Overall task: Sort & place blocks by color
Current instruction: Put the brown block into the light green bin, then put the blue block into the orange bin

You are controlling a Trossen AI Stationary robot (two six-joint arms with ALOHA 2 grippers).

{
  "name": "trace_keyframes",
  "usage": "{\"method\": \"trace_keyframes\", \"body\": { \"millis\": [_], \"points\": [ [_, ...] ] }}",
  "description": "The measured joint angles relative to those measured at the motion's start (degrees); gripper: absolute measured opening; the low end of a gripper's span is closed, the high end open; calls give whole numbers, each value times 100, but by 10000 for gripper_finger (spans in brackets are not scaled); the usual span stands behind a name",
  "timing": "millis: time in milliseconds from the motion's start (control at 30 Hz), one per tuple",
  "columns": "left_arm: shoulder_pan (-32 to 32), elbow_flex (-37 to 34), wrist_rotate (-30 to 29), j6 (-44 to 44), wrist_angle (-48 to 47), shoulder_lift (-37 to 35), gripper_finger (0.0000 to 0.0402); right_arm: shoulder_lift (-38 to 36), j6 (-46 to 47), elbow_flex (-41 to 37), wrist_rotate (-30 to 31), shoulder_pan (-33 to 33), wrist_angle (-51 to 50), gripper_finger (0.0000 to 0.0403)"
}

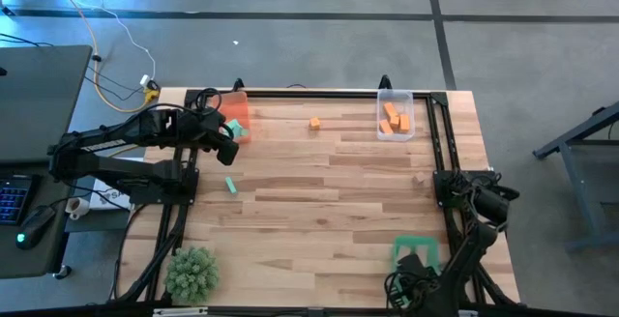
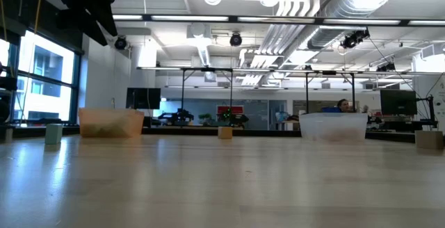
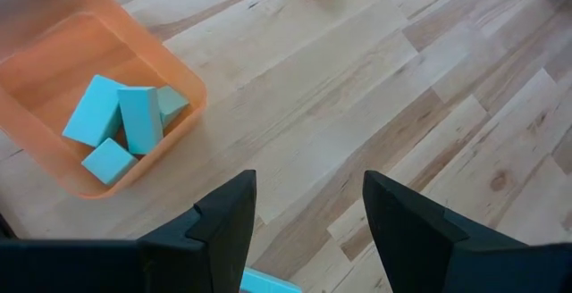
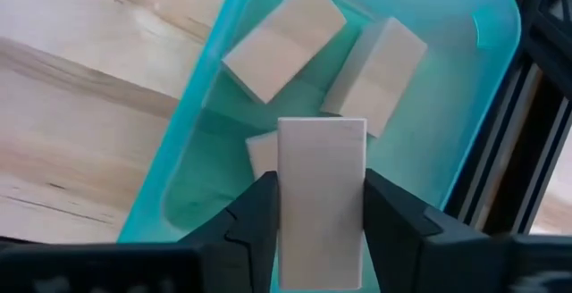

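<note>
The right gripper (image 4: 317, 230) has its fingers clamped on a tan block (image 4: 320, 195), long axis running out along them, above the green tray (image 4: 465, 87) holding three more. The left gripper (image 3: 308, 217) hangs with fingers apart beside the orange tray (image 3: 183, 105) of teal blocks (image 3: 121, 123). By my reckoning the sort is well along — one teal block (image 1: 231, 185) and one orange block (image 1: 315, 123) lie loose on the bench (image 1: 329, 211).
</note>
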Motion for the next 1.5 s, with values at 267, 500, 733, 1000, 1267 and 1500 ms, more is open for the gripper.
{"method": "trace_keyframes", "body": {
  "millis": [267,500,733,1000,1267,1500],
  "points": [
    [1,-2,3,-14,-1,96,193,0,-123,0,-13,-166,-35,175],
    [1,-2,-40,-26,1,309,193,-6,42,0,-44,-162,-310,228],
    [1,-4,-59,-301,-5,484,193,-286,43,0,1025,-305,-378,227],
    [9,-4,-76,-453,-440,559,197,-813,-902,0,2947,-969,-380,226],
    [8,-4,183,-774,-1434,568,225,-1570,-2939,0,3776,-1911,-381,226],
    [4,-4,445,-879,-1654,573,228,-2396,-4693,0,4191,-2664,-383,226]
  ]
}}
